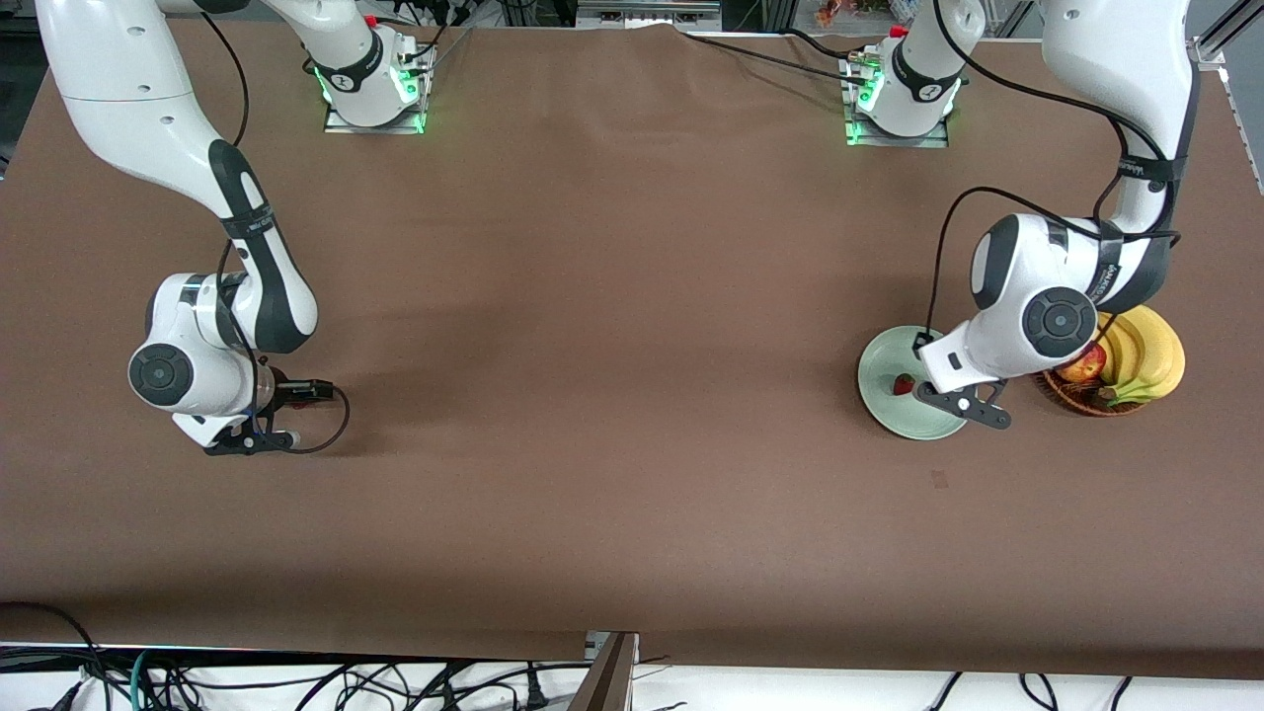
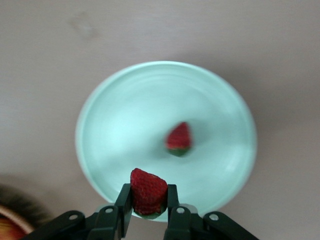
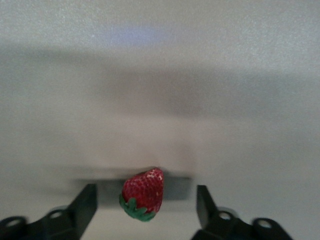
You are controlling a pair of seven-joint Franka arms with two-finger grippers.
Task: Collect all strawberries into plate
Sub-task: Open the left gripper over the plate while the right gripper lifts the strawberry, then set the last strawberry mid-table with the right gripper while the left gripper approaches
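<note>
The pale green plate (image 1: pixel 882 357) lies toward the left arm's end of the table, beside the basket. One strawberry (image 1: pixel 903 384) rests in it, also seen in the left wrist view as a strawberry (image 2: pixel 178 139) on the plate (image 2: pixel 125 115). My left gripper (image 1: pixel 966 403) hangs over the plate's rim, shut on a second strawberry (image 2: pixel 148 193). At the right arm's end of the table my right gripper (image 1: pixel 249 440) is down at the cloth. Its fingers (image 3: pixel 84 206) stand open on either side of a third strawberry (image 3: pixel 142 195) lying on the table, not touching it.
A brown wicker basket (image 1: pixel 1071 397) with bananas (image 1: pixel 1145 354) and a red-yellow apple (image 1: pixel 1083 365) sits right beside the plate, partly under the left arm. Brown cloth covers the whole table. Cables hang below the table's front edge.
</note>
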